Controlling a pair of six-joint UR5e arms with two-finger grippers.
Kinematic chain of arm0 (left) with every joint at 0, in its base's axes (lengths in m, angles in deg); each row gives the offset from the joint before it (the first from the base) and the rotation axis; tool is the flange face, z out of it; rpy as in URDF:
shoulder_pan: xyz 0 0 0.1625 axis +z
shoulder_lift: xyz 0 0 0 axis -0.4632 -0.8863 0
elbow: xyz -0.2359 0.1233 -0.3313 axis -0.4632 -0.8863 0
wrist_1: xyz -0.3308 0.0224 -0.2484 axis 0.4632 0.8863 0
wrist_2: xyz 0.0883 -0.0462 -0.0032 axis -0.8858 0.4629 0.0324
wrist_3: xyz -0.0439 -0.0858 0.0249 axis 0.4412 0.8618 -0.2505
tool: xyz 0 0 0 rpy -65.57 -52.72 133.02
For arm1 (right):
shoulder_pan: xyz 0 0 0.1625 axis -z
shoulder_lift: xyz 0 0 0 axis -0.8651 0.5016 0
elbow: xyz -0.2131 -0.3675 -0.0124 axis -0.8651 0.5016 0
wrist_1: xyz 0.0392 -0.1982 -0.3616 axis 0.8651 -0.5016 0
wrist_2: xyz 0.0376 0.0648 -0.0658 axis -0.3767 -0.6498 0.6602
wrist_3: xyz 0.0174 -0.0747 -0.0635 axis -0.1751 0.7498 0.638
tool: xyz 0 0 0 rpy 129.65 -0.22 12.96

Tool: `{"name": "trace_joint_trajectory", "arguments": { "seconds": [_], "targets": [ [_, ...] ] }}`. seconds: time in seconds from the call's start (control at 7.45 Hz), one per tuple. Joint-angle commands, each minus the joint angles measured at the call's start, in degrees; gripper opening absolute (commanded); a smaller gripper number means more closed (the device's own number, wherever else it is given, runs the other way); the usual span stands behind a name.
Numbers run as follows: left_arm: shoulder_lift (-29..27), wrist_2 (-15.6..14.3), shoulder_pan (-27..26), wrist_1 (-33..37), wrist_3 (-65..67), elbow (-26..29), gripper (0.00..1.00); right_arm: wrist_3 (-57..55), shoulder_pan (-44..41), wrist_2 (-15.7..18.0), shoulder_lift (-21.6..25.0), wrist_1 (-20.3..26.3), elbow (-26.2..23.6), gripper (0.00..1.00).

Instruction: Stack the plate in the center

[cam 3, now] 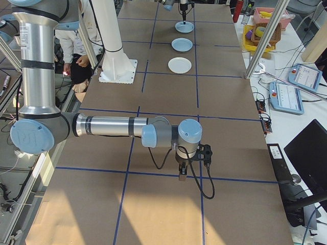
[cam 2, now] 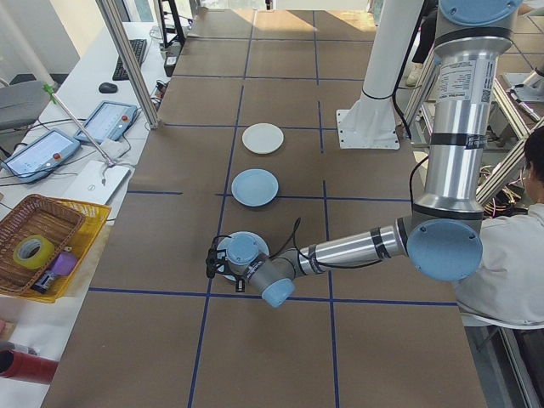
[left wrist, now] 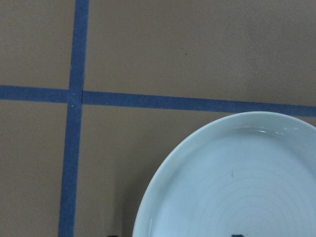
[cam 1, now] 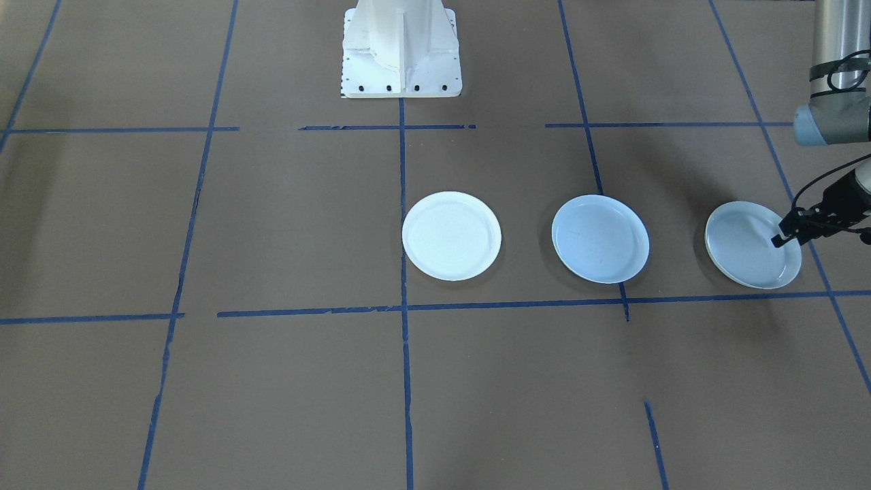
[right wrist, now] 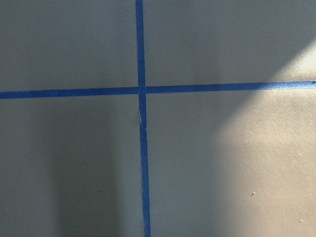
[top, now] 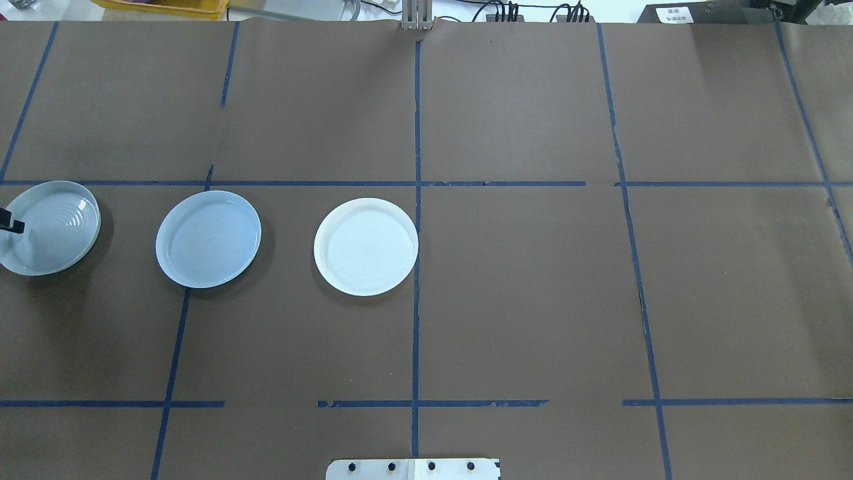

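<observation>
Three plates lie in a row. The pale bluish center plate (cam 1: pixel 600 238) (top: pixel 208 239) sits between a bright white plate (cam 1: pixel 451 235) (top: pixel 366 246) and a plate with concentric rings (cam 1: pixel 748 248) (top: pixel 53 230) (left wrist: pixel 237 182). My left gripper (cam 1: pixel 782 238) (top: pixel 10 225) is down at the ringed plate's outer rim. It looks open, with one dark finger over the plate's inside and the other outside the rim. My right gripper (cam 3: pixel 180 176) hangs over bare table far from the plates, and I cannot tell its state.
The robot base (cam 1: pixel 401 54) stands behind the white plate. A wicker basket with a tape roll (cam 2: pixel 38 242) and tablets sit on the side bench. A seated person (cam 2: pixel 518 255) is beside the left arm. Blue tape lines cross the brown table.
</observation>
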Motion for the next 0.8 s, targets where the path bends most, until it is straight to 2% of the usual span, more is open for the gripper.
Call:
{"name": "trace_joint_trajectory", "arguments": {
  "seconds": [0.0, 0.27, 0.67],
  "targets": [
    [0.19, 0.41, 0.01, -0.05, -0.13, -0.02, 0.0, 0.0, 0.0, -0.01, 0.0, 0.0, 0.0, 1.0],
    [0.02, 10.47, -0.25, -0.22, -0.05, -1.85, 0.0, 0.0, 0.0, -0.01, 0.0, 0.0, 0.0, 1.0],
    [-0.07, 10.35, -1.14, -0.93, 9.84, -10.97, 0.0, 0.0, 0.0, 0.08, 0.0, 0.0, 0.0, 1.0]
  ]
}}
